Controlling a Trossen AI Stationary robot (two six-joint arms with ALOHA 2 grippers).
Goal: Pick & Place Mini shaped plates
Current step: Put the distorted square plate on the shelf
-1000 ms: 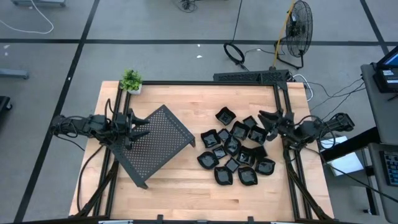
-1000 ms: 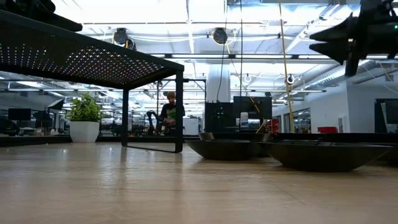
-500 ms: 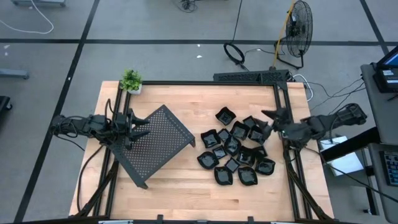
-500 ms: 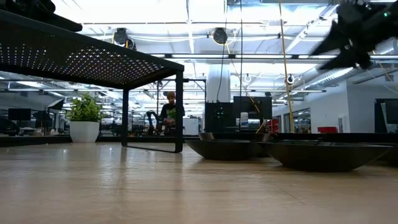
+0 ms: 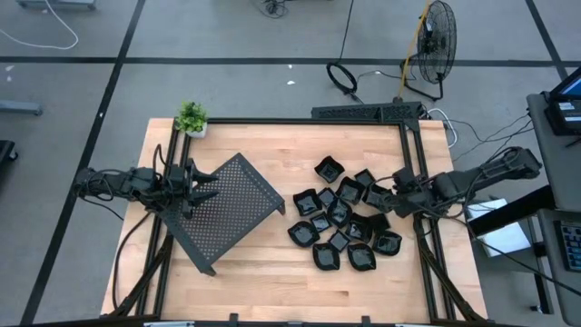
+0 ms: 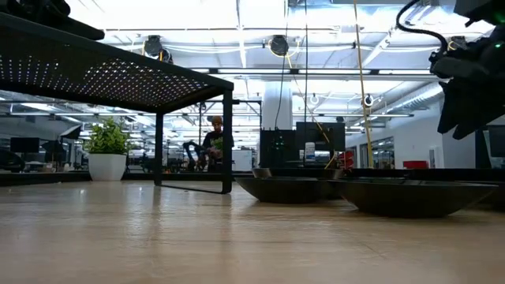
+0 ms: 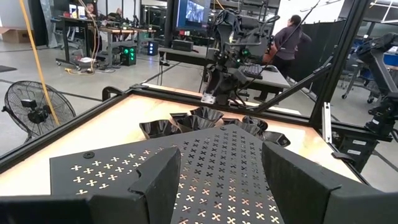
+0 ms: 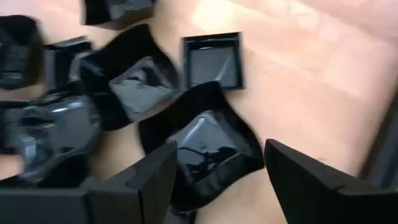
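Evidently the right gripper (image 8: 214, 171) hung open and empty above a glossy, likely slippery dish (image 8: 202, 146) near the table's right edge; its raised rim looked the best hold.

plates (image 5: 345, 218) tightly clustered, tray (image 5: 227, 207) obstructing left

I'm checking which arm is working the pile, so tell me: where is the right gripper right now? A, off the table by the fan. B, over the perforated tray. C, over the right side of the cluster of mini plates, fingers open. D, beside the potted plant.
C: in the high view the right gripper hangs over the right side of the mini shaped plates, and its wrist view shows open fingers straddling one plate.
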